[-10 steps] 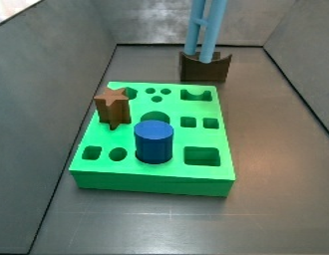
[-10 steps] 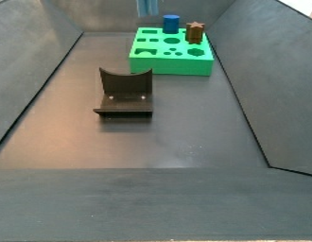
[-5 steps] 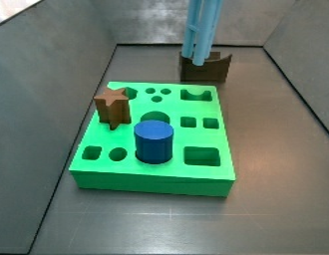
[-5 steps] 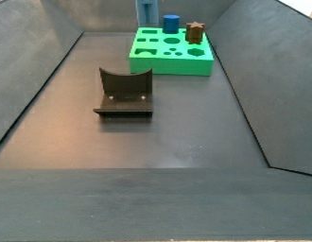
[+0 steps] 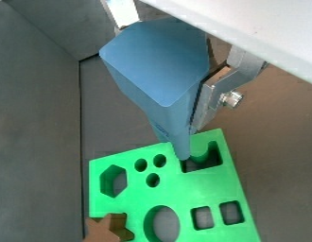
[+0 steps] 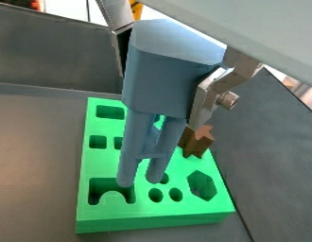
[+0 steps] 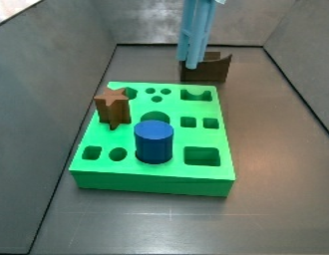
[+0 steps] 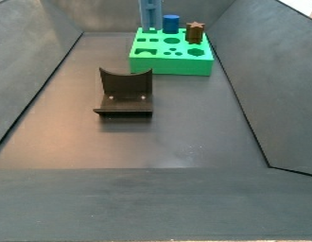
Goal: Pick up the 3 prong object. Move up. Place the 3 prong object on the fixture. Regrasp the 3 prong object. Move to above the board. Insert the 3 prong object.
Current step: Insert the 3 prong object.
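The 3 prong object (image 5: 152,66) is a light grey-blue block with its prongs (image 6: 140,151) pointing straight down. My gripper (image 6: 165,71) is shut on its block body, and a silver finger (image 5: 222,87) lies flat against one side. In a wrist view the prong tips hang just above the notched hole (image 5: 204,157) at the rim of the green board (image 5: 184,194). In both side views only the object (image 7: 196,30) (image 8: 149,14) shows, with the gripper above the frame. The dark brown fixture (image 7: 207,68) (image 8: 123,92) stands bare on the floor, apart from the board (image 7: 154,177).
A dark blue cylinder (image 7: 154,139) and a brown star-shaped peg (image 7: 113,106) stand in holes of the board (image 8: 171,68). The peg (image 6: 197,142) is well apart from the hanging prongs. Grey sloping walls enclose the floor on all sides.
The 3 prong object has moved only a little, still held in my gripper. The pieces on the board and the fixture have not moved.
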Robot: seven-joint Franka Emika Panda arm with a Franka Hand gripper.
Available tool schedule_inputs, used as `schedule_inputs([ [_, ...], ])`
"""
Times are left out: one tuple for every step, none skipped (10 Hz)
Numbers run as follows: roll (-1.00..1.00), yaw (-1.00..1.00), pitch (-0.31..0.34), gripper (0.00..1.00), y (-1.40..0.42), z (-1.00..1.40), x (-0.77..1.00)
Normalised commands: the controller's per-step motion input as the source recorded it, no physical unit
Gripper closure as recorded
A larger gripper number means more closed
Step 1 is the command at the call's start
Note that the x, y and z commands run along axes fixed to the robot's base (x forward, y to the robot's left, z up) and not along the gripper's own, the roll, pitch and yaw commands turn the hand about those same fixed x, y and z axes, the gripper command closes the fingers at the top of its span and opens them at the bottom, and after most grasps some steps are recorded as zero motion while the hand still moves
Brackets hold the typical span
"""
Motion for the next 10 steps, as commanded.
schedule_inputs([
  [-0.07,-0.17,-0.100,1.00,0.01,-0.14,-0.31],
  [-0.10,-0.14,-0.146,1.00,0.00,-0.17,-0.37],
  [-0.12,-0.13,-0.147,1.00,0.00,-0.20,-0.34],
  [-0.15,-0.13,-0.141,1.00,0.00,-0.19,-0.32],
  [-0.22,-0.12,-0.147,1.00,0.02,-0.22,-0.27],
  [-0.18,-0.12,-0.133,1.00,0.10,-0.18,-0.27],
  [-0.19,-0.11,-0.096,1.00,0.17,-0.08,-0.27],
  [-0.19,-0.03,-0.097,1.00,0.22,0.00,-0.33],
  [-0.34,0.01,-0.126,1.00,0.20,0.00,-0.38],
  [-0.50,0.04,-0.179,1.00,0.16,0.00,-0.30],
])
